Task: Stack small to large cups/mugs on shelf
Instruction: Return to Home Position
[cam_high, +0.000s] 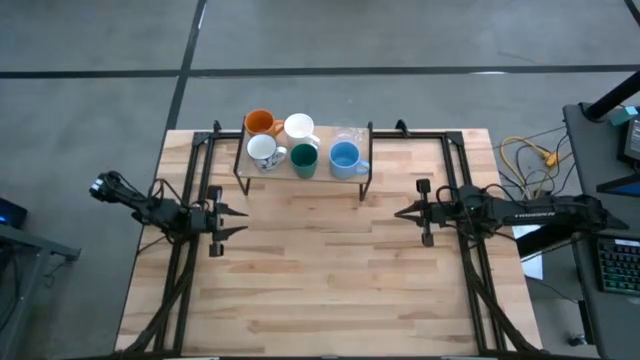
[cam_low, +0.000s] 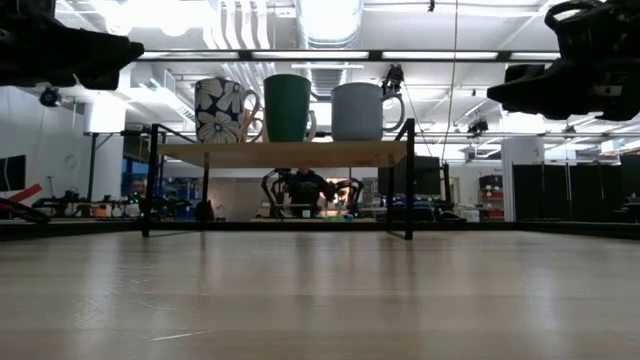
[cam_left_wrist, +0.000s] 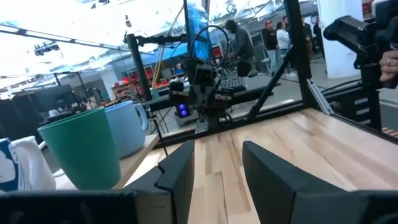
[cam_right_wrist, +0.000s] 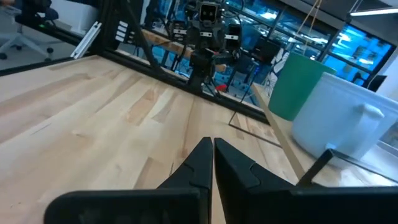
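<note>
The left gripper (cam_high: 238, 221), fingers spread, and the right gripper (cam_high: 399, 213), fingers pinched together, are both empty and well clear of the shelf (cam_high: 324, 168). Six vessels stand on it, one of each: orange mug (cam_high: 260, 122), plain white mug (cam_high: 298, 127) and clear glass (cam_high: 350, 135) behind; white mug with dark markings (cam_high: 262, 150), dark green cup (cam_high: 304, 158) and light blue mug (cam_high: 344, 156) in front. The low view plainly shows only the front three.

The shelf (cam_high: 280, 173) stands at the surface's (cam_high: 330, 280) far middle; on it three mugs (cam_high: 304, 160) stand in front, two mugs (cam_high: 298, 127) and a glass (cam_high: 348, 137) behind.
</note>
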